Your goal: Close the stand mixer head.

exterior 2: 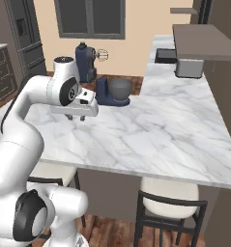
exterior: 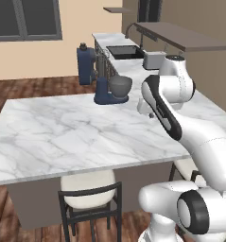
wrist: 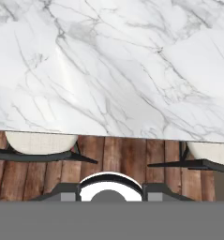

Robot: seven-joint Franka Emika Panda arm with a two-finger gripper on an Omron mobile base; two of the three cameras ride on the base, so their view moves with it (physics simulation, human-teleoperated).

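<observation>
The stand mixer stands at the far edge of the marble island (exterior: pixel 62 137). The navy-blue stand mixer head (exterior: pixel 86 64) (exterior 2: pixel 86 60) is tipped up and back, and its wire whisk (exterior 2: pixel 102 55) hangs in the air. Under it are the grey bowl (exterior: pixel 120 85) (exterior 2: pixel 120 89) and the blue base (exterior: pixel 107 97) (exterior 2: pixel 103 94). My gripper (exterior 2: pixel 75 118) (exterior: pixel 148 112) hovers high over the counter, pointing down, nearer to me than the mixer and apart from it. Its fingers stand apart with nothing between them. The hand view looks down on the marble (wrist: pixel 108 70) and the near counter edge.
A boxy silver toaster (exterior: pixel 153 60) (exterior 2: pixel 189 68) sits on the side counter, with a sink (exterior: pixel 125 51) beyond it and a brown raised ledge (exterior: pixel 180 35) above. Stools (exterior: pixel 88 196) (exterior 2: pixel 167 205) (wrist: pixel 38 143) stand under the island's near edge. A dark fridge (exterior 2: pixel 25 34) stands at the back left.
</observation>
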